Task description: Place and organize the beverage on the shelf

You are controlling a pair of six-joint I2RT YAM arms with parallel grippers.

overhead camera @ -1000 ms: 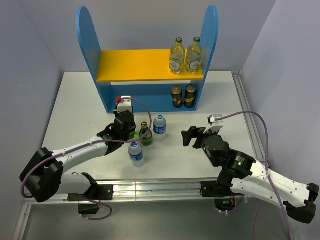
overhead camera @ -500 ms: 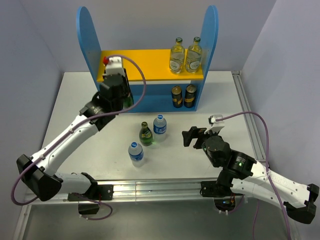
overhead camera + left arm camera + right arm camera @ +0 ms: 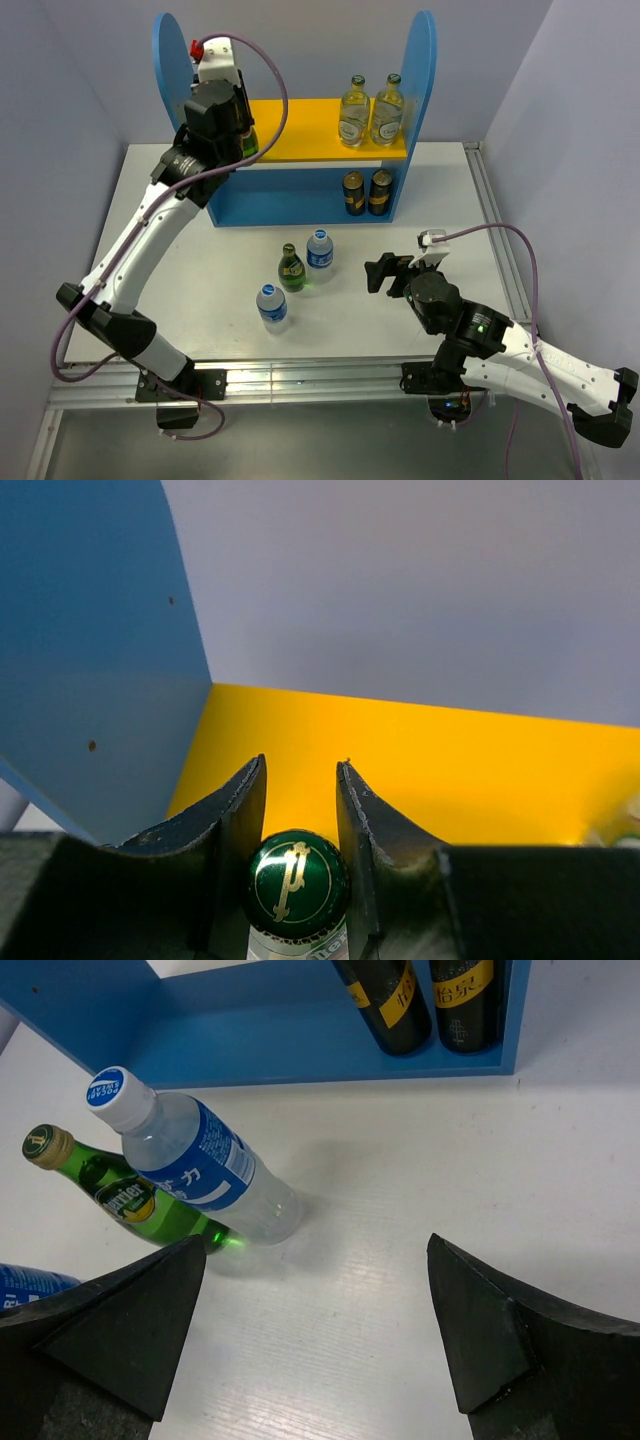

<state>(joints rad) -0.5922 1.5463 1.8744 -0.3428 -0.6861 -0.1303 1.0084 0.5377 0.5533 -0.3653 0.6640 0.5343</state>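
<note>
Above the shelf's left end: the left pincer [image 3: 301, 764] is clamped on a green glass bottle with a green, gold-marked cap [image 3: 297, 883]. It is over the left part of the yellow-orange upper board [image 3: 300, 130] of the blue two-level shelf [image 3: 290, 200], close to the tall left side panel.
Held bottle's axis: upright, with the long axis vertical and the cap facing the wrist camera between the two fingers [image 3: 235, 810].
Hidden on the held bottle: the pincer covers only part of the body, but I cannot tell whether it touches the board.
Upper board, right end: two clear glass bottles with yellowish labels [image 3: 353, 112] [image 3: 388, 108] stand upright side by side.
Lower level, right end: two dark bottles with yellow labels [image 3: 353, 193] [image 3: 380, 191] stand upright. The right wrist view cuts off their tops.
White counter [image 3: 160, 220], before the shelf: a second green glass bottle [image 3: 291, 268] stands upright just beside a clear plastic water bottle with a blue label [image 3: 319, 250].
Nearer the arms: the other blue-labelled water bottle [image 3: 271, 305] stands upright and apart. Only a sliver of it shows in the right wrist view.
Right pincer [image 3: 385, 272]: spread wide and holding nothing, to the right of the counter bottles and facing them.
</note>
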